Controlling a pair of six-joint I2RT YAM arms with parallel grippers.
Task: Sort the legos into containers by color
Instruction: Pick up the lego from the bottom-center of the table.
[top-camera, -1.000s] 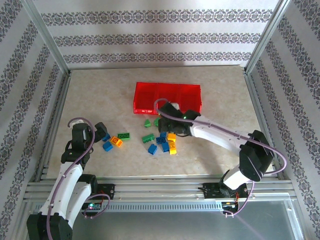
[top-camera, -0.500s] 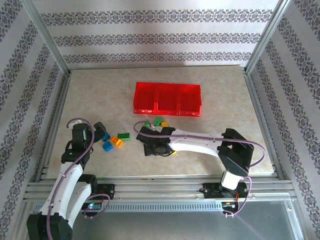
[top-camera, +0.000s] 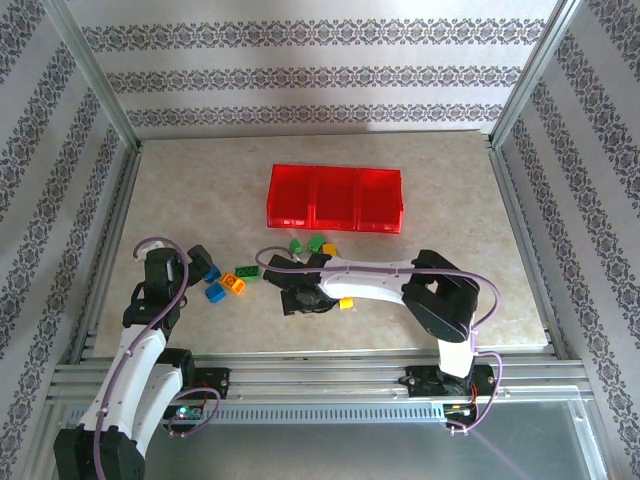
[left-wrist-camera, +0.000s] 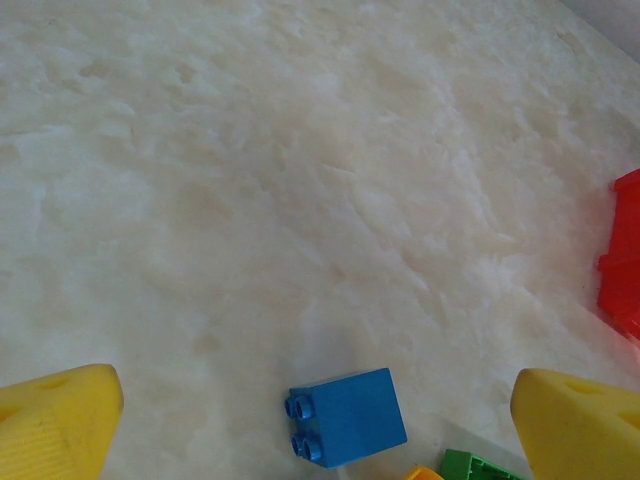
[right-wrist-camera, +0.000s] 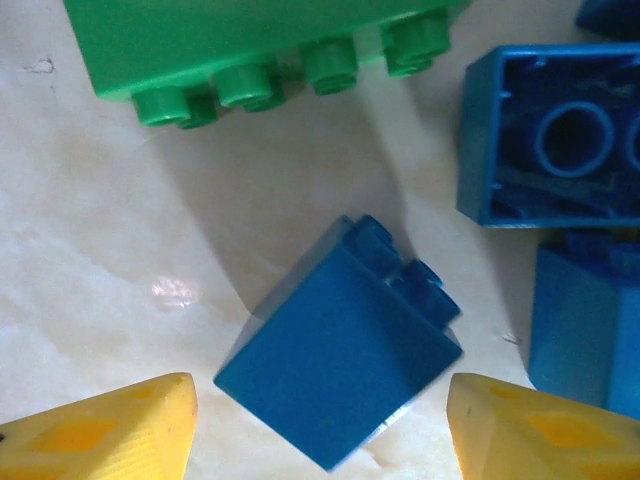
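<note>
left gripper (left-wrist-camera: 315, 425) and right gripper (right-wrist-camera: 320, 430) hang, the right one low, the left higher, jaws spread wide.

Desk (left-wrist-camera: 300, 180): pale, marbled beige surface, bare across the upper and middle part of the view.
Left end effector (left-wrist-camera: 318, 425): two yellow fingertips (left-wrist-camera: 55, 425) at the lower corners, set wide apart, gripping nothing.
Blue brick (left-wrist-camera: 345, 418): lies on its side on the desk between the fingertips, touching neither, with two studs pointing left.
Green brick (left-wrist-camera: 478, 467): a corner at the bottom edge, just right of the blue brick.
Orange piece (left-wrist-camera: 423, 474): a sliver at the bottom edge, between the blue and green bricks.
Red tray (left-wrist-camera: 627, 255): its corner at the right edge, well apart from the bricks.
</note>
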